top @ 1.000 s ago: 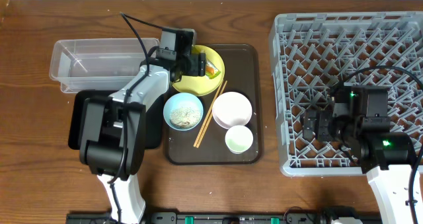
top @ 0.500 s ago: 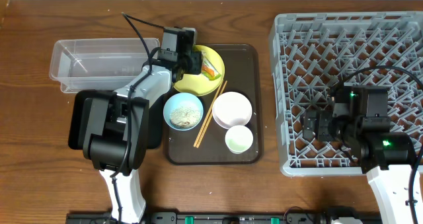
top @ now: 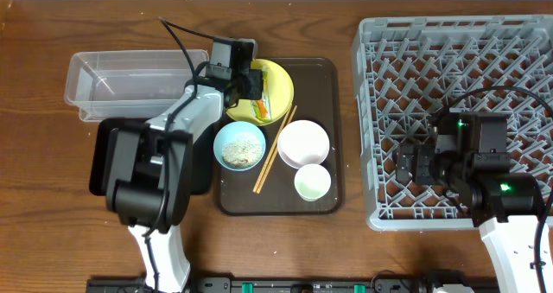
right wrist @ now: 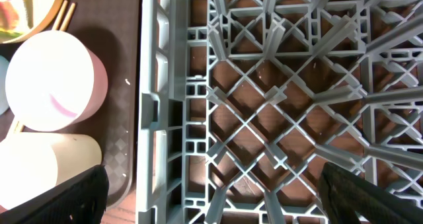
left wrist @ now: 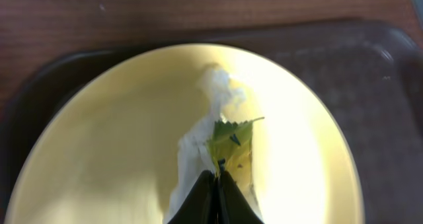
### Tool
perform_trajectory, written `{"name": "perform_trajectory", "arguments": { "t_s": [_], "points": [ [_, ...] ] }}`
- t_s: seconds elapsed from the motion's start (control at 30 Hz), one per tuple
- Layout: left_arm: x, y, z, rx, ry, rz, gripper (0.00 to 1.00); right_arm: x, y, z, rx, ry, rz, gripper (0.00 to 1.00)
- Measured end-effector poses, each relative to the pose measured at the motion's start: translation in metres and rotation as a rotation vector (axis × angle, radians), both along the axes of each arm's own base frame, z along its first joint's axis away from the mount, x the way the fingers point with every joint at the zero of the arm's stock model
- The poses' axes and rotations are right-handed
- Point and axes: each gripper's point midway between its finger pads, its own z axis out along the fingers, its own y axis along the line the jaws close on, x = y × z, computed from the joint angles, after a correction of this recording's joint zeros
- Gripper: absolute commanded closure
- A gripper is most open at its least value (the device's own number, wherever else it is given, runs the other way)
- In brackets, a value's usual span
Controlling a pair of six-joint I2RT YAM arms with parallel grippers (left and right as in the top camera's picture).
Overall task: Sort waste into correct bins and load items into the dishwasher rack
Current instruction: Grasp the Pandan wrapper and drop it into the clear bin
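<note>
The grey dishwasher rack (top: 467, 60) fills the table's right side. My right gripper (top: 415, 165) hangs over its left edge, fingers spread wide. Beside the rack, the dark brown serving tray (top: 328, 94) carries the dishes. The clear tub (top: 121, 81) sits at far left, and the black tray (top: 98, 159) just in front of it is largely hidden under my left arm.

On the serving tray, the yellow plate (top: 281, 79) lies in the back left corner. In front of it stand the light blue bowl (top: 220, 137), holding pale rice scraps (top: 238, 152), the white bowl (top: 303, 143) and the pale cup (top: 312, 182). The wooden chopsticks (top: 275, 150) slant between the two bowls.

My left gripper (top: 256, 96) is down on the plate, tips pressed together on the green-and-orange snack wrapper (top: 258, 111). The left wrist view shows that pinch near the wrapper's middle, which is too small to make out from overhead. The right wrist view shows bare wood through the rack's grid.
</note>
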Motion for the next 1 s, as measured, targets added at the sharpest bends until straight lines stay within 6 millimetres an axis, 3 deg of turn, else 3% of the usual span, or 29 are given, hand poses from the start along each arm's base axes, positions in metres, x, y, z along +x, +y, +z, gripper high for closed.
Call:
{"name": "perform_trajectory", "arguments": {
  "t_s": [0.1, 0.23, 0.3, 0.4, 0.57, 0.7, 0.87, 1.0],
  "points": [
    [-0.006, 0.002, 0.036, -0.007, -0.037, 0.001, 0.94, -0.001, 0.000, 0.000, 0.000, 0.003, -0.001, 0.01],
    [-0.007, 0.014, 0.113, -0.017, -0.187, 0.036, 0.94, -0.001, 0.000, 0.000, 0.000, 0.003, 0.000, 0.01],
    [-0.007, 0.031, 0.147, -0.014, -0.262, 0.088, 0.94, -0.001, 0.000, 0.000, 0.000, 0.003, 0.000, 0.01],
    [-0.006, 0.064, 0.174, 0.005, -0.315, 0.195, 0.94, -0.001, 0.000, 0.000, 0.000, 0.003, 0.000, 0.01],
    [-0.006, 0.139, 0.168, 0.073, -0.274, 0.430, 0.94, -0.001, 0.000, 0.000, 0.000, 0.003, 0.000, 0.01],
    [-0.007, 0.183, 0.156, 0.104, -0.247, 0.553, 0.94, -0.001, 0.000, 0.000, 0.000, 0.003, 0.000, 0.01],
    [-0.008, 0.217, 0.133, 0.132, -0.193, 0.634, 0.87, -0.001, 0.000, 0.000, 0.000, 0.003, 0.000, 0.01],
    [-0.009, 0.226, 0.111, 0.144, -0.141, 0.653, 0.66, -0.001, 0.000, 0.000, 0.000, 0.003, 0.000, 0.01]
  ]
}}
